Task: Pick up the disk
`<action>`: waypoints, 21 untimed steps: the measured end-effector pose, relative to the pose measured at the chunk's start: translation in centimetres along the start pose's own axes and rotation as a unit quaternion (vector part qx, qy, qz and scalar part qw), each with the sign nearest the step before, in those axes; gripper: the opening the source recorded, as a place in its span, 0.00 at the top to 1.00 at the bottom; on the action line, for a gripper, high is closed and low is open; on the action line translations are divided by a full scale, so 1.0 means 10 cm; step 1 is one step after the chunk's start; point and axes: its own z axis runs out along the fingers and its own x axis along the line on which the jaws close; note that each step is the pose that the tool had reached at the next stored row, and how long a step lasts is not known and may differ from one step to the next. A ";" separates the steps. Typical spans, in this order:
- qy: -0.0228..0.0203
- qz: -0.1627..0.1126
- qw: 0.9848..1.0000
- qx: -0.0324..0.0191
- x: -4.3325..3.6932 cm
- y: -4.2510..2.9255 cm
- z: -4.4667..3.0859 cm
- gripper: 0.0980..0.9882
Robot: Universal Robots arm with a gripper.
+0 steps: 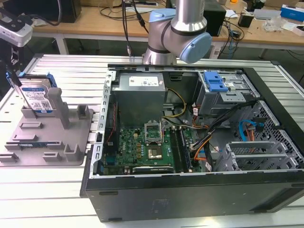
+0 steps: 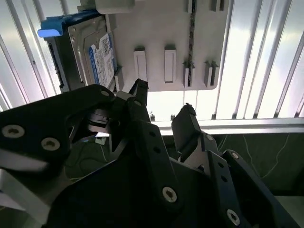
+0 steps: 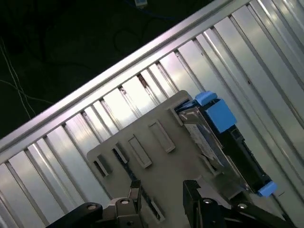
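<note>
While the end effector [image 2: 162,100] hangs above the grey tray [image 2: 156,28] with fingers spread and empty, the disk [image 2: 95,57] stands on edge in that tray, off to one side, untouched.

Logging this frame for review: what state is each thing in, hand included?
disk: standing on edge in the tray, not gripped.
hand: open, empty, apart from the disk.
tray: lying flat, holding the disk.
computer case: side open, interior exposed.

Btm of disk [image 1: 36,95] hidden behind tray [image 1: 53,137] posts.
</note>
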 end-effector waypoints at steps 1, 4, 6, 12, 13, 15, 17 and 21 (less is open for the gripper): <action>0.001 -0.019 1.000 0.000 0.000 0.000 0.000 0.57; 0.002 -0.057 0.998 0.000 0.000 0.000 0.000 0.57; 0.003 -0.080 0.997 0.000 0.000 0.000 0.000 0.57; 0.006 -0.175 0.985 0.001 0.000 0.000 0.000 0.57; 0.007 -0.191 0.982 0.001 0.000 0.000 0.000 0.57; 0.007 -0.209 0.978 0.002 0.000 0.000 0.000 0.57; 0.007 -0.221 0.975 0.003 -0.001 0.000 0.001 0.57; 0.008 -0.232 0.973 0.003 0.000 0.000 0.000 0.57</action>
